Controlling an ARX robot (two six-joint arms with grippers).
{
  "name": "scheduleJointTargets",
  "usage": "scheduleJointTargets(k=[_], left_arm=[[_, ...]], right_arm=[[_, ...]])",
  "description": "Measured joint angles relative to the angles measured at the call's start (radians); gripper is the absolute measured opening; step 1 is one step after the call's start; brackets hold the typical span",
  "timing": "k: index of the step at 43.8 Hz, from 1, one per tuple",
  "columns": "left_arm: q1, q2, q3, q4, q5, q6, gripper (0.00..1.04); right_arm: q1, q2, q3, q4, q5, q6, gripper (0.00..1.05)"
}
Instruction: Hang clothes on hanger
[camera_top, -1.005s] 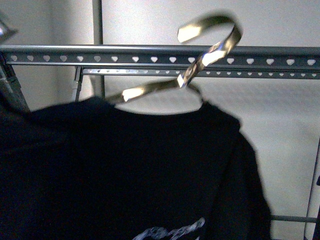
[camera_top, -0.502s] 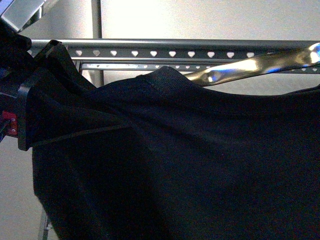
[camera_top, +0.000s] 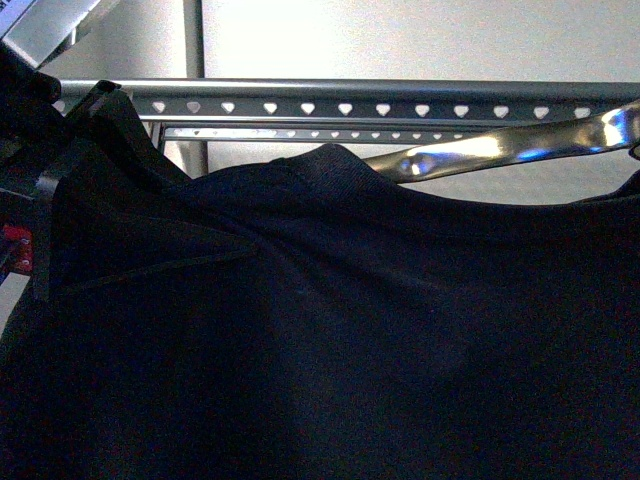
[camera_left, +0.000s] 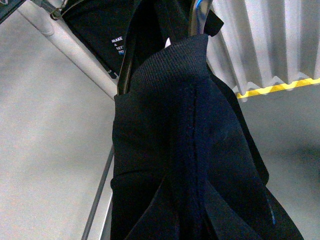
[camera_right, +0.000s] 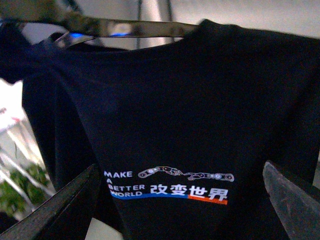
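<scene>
The black T-shirt (camera_top: 350, 330) fills most of the front view, draped on a shiny metal coat hanger (camera_top: 500, 150). Behind it runs the grey rack's rail (camera_top: 350, 100) with heart-shaped holes. My left gripper (camera_top: 45, 210) is at the far left, shut on the shirt's shoulder. In the left wrist view its jaws (camera_left: 185, 210) are buried in the black cloth (camera_left: 175, 125). My right gripper (camera_right: 180, 210) is open, with its fingers (camera_right: 65, 205) on either side of the shirt's white, blue and orange print (camera_right: 170, 187), apart from the cloth. The coat hanger (camera_right: 115, 27) shows at the collar.
A second, thinner rail (camera_top: 320, 133) lies behind the first. A grey upright post (camera_top: 193, 40) stands against the white wall. The left wrist view shows a rack leg (camera_left: 97, 195), a white corrugated panel (camera_left: 270, 40) and a yellow floor line (camera_left: 280, 87).
The shirt and coat hanger have swung toward the camera and tilted. The hook that stood above the rail is out of view; the hanger's arm lies just below the rail.
</scene>
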Motion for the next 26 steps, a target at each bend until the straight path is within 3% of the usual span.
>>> scheduleJointTargets(k=[6, 15, 19, 26], left_arm=[[0.000, 0.000, 0.000, 0.000, 0.001, 0.000, 0.04], [0.000, 0.000, 0.000, 0.000, 0.000, 0.000, 0.04], [0.000, 0.000, 0.000, 0.000, 0.001, 0.000, 0.04], [0.000, 0.000, 0.000, 0.000, 0.000, 0.000, 0.04]], right_arm=[[0.013, 0.132, 0.105, -0.002, 0.009, -0.312, 0.97], [0.046, 0.381, 0.220, 0.150, 0.021, -0.821, 0.97], [0.063, 0.545, 0.318, 0.158, 0.026, -1.133, 0.97], [0.102, 0.694, 0.464, 0.086, 0.051, -1.281, 0.97]])
